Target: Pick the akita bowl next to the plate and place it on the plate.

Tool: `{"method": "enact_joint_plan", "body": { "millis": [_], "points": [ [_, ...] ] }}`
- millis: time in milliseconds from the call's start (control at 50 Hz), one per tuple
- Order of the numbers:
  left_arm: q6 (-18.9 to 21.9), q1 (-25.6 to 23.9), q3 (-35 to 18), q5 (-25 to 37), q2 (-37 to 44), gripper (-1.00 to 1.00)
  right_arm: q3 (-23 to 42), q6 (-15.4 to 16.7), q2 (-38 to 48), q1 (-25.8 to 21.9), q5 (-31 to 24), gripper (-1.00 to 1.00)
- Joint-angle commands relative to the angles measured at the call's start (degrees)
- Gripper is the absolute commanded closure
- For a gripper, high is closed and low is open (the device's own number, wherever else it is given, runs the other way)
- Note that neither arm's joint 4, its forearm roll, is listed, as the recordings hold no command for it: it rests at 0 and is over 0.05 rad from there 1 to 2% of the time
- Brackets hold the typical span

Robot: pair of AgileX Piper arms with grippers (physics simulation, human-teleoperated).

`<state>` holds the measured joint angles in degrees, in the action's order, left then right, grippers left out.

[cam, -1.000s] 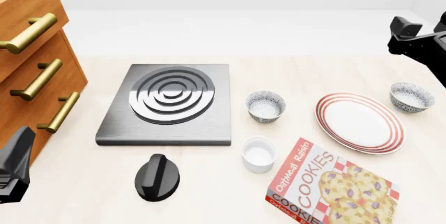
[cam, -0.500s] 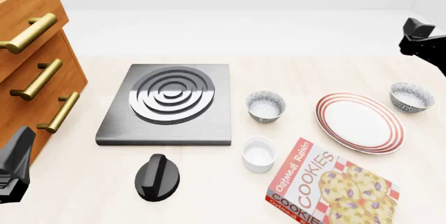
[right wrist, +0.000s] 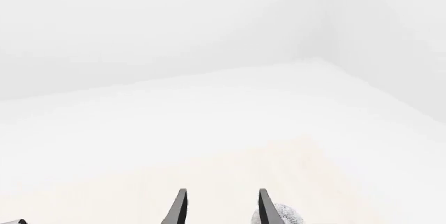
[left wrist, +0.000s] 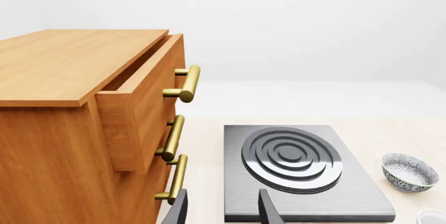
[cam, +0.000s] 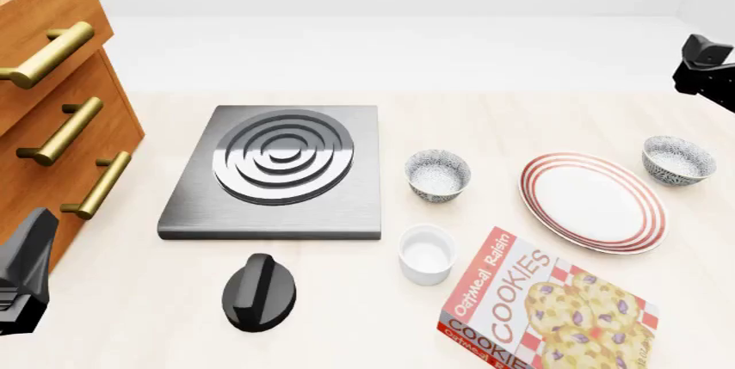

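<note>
Right now the pale wooden table (cam: 344, 317) carries the large flat white plate with thin red rings (cam: 594, 201) at the right of the front view. Touching or just beside its upper right rim sits the small black-and-white speckled akita bowl (cam: 677, 159), upright, whitish inside, not yet on the plate. Its identical twin bowl (cam: 438, 174) stands apart from the plate's left edge, in the middle of the frame, between the plate and the square brushed-metal stove plate with raised concentric rings (cam: 275, 171). Below the twin rests a plain white straight-sided cup (cam: 426, 254), and at the lower right lies a red-and-white oatmeal raisin cookie box (cam: 549, 309). A black round knob (cam: 258, 292) sits lower left of centre.

At the left edge stands an orange wooden drawer cabinet with brass bar handles (cam: 58, 85); in the left wrist view its top drawer is pulled partly out.

Only a dark part of the right arm (cam: 707, 68) shows at the upper right edge of the front view, above the akita bowl. The right pincer (right wrist: 219, 208) has its two dark fingers spread apart with nothing between them; a speckled patch shows just beside one finger. The left pincer (left wrist: 221, 209) is likewise spread and holds nothing, near the cabinet and the stove plate.
</note>
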<state>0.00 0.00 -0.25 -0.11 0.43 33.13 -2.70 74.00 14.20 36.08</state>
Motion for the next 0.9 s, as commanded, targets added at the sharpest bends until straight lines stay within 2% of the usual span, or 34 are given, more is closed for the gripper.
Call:
{"method": "enact_joint_plan", "body": {
  "millis": [20, 900],
  "points": [
    [0.0, 0.0, 0.0, 0.0, 0.0, -1.0, 0.4, 0.0, 0.4, 1.5, -0.1, -1.0],
    [0.0, 0.0, 0.0, 0.0, 0.0, -1.0, 1.2, 1.0, 2.2, 5.9, 0.6, -1.0]
  ]
}}
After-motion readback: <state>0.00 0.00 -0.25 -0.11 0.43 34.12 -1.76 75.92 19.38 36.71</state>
